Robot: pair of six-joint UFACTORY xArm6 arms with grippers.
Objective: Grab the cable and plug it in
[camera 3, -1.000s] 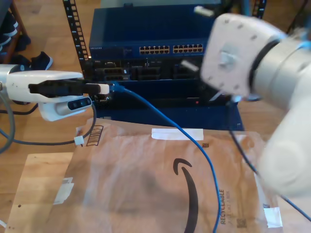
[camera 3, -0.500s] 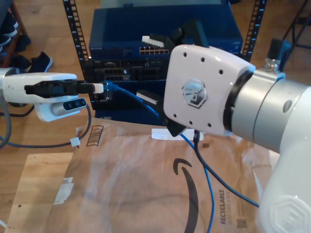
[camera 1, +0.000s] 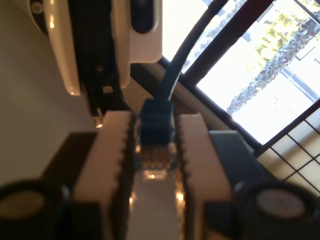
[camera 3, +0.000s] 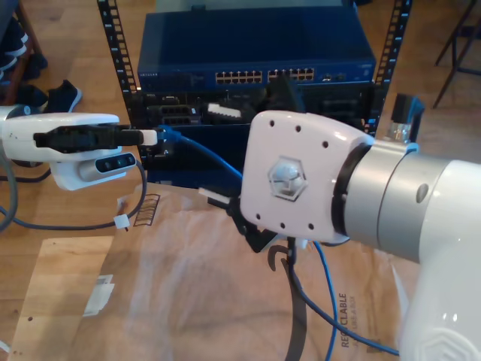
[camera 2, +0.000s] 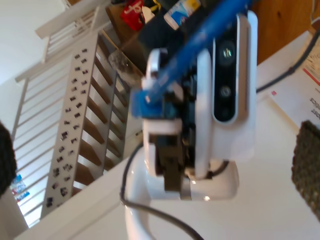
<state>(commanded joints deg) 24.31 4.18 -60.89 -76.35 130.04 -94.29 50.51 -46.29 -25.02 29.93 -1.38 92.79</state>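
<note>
Exterior view: the cable (camera 3: 210,156) runs from our first gripper (camera 3: 154,137) at that view's left, down past the rack (camera 3: 255,45) onto the paper (camera 3: 188,301). First gripper's fingers (camera 1: 107,165) clamp its connector (camera 1: 156,150). Our second gripper is open and empty

My first gripper (camera 3: 154,136) has a glossy white shell around a black inner mechanism, ridged white fingers (camera 1: 107,165), a dark camera strip (camera 3: 120,161) and a grey lead (camera 3: 75,223) bearing a white tag. An arm's white housing (camera 3: 297,180) carries a hexagonal emblem and small dark screw holes, joined to a silver-grey collar (camera 3: 383,199)
</note>
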